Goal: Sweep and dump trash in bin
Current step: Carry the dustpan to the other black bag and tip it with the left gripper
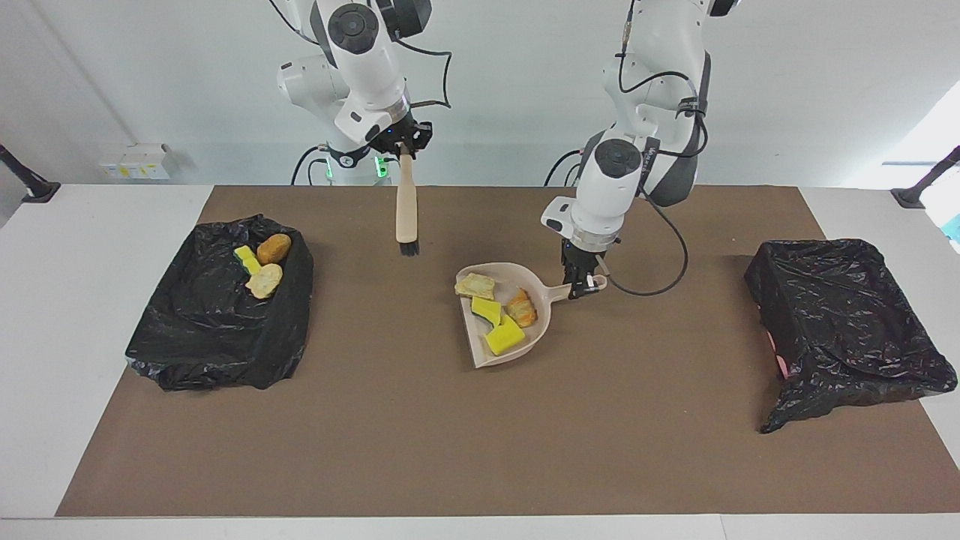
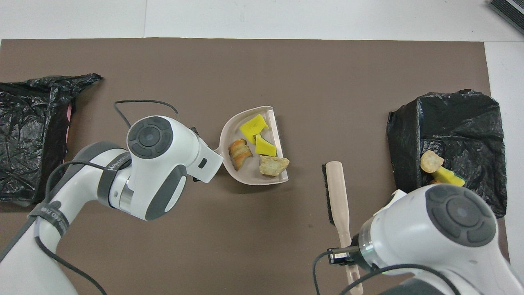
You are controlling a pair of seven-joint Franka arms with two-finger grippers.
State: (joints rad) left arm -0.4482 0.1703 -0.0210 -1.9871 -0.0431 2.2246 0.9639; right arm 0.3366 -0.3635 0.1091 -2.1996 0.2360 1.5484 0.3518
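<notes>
The left gripper [image 1: 580, 283] has its fingers pinched tight on the handle of the beige plastic dustpan [image 1: 506, 315], which it holds over the middle of the brown table mat [image 1: 480, 450], tilted, with its open edge turned toward the right arm's end of the table. In the pan lie four pieces of the trash [image 1: 496, 311]: two bright yellow sponge wedges [image 2: 256, 133], an orange-brown bread-like chunk [image 2: 238, 148] and a tan, cream-coloured chunk [image 2: 273, 165]. The right gripper [image 1: 406, 145] is raised high, its fingers closed narrow around the handle end of the beige brush with black bristles [image 1: 406, 206], which is held roughly level, bristled head pointing away from the robot's base, clear of the mat and apart from the dustpan. At the right arm's end of the table stands a bin lined with a crumpled black plastic bag [image 1: 217, 330], and in it rest three more lumps [image 1: 260, 264]: a yellow sponge, a round brown piece and a pale bread-like piece. A second black-bagged bin [image 1: 847, 330] sits at the left arm's end of the table, well apart from the dustpan.
</notes>
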